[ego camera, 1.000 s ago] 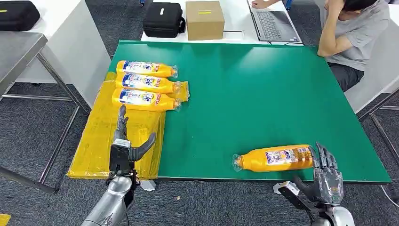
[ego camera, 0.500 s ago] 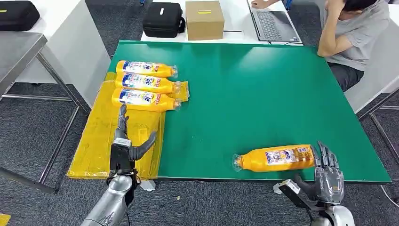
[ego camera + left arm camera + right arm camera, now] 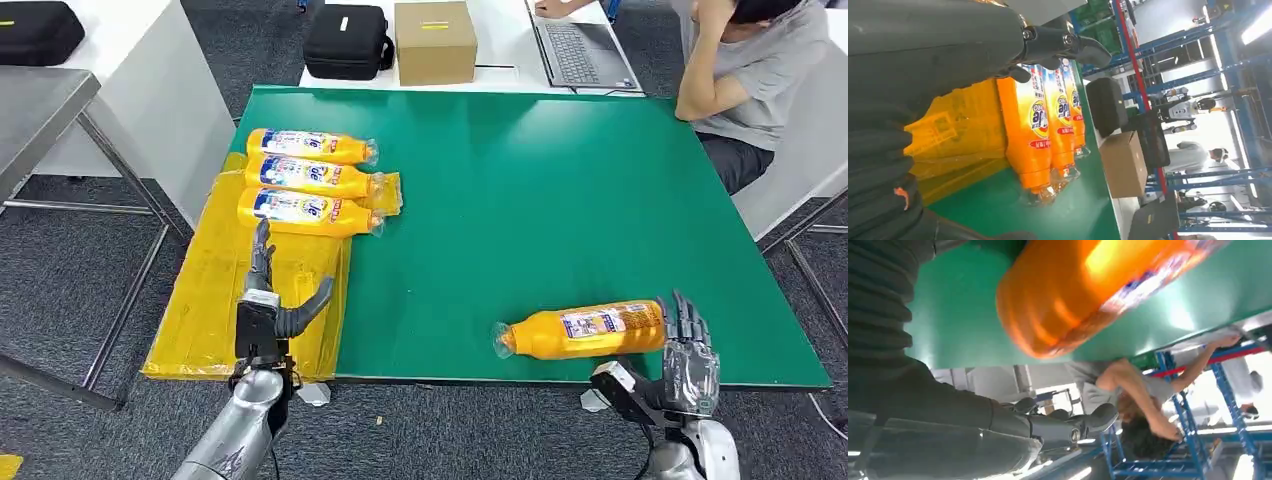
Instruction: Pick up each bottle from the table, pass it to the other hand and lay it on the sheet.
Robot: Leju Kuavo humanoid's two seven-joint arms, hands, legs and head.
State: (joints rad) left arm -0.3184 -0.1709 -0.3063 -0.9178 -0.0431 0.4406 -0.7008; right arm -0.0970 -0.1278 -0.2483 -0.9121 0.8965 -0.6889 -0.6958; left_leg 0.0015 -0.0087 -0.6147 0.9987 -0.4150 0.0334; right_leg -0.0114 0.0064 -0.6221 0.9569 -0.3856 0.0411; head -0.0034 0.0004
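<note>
From my remote station: my left hand [image 3: 268, 305] hovers above the crinkled yellow plastic sheet [image 3: 205, 300] at the left edge of the green table [image 3: 520, 200], fingers spread apart and pointing away from me, thumb out to the right, holding nothing. Just beyond its fingertips, three orange plastic bottles with blue-and-white labels [image 3: 305, 178] lie side by side on the sheet, caps toward the table's middle; the left wrist view shows them [image 3: 1048, 125] close past the hand's dark fingers [image 3: 1068, 42].

Farther right, a fourth orange plastic bottle [image 3: 585, 332] lies on its side near the table's front edge, clear cap pointing left, its base just beside my right hand [image 3: 688, 365]. That hand stands upright at the table edge, fingers raised and apart beside the bottle's base, thumb out low to the left, not closed on it. In the right wrist view the bottle's rounded base [image 3: 1073, 295] looms close.
</note>
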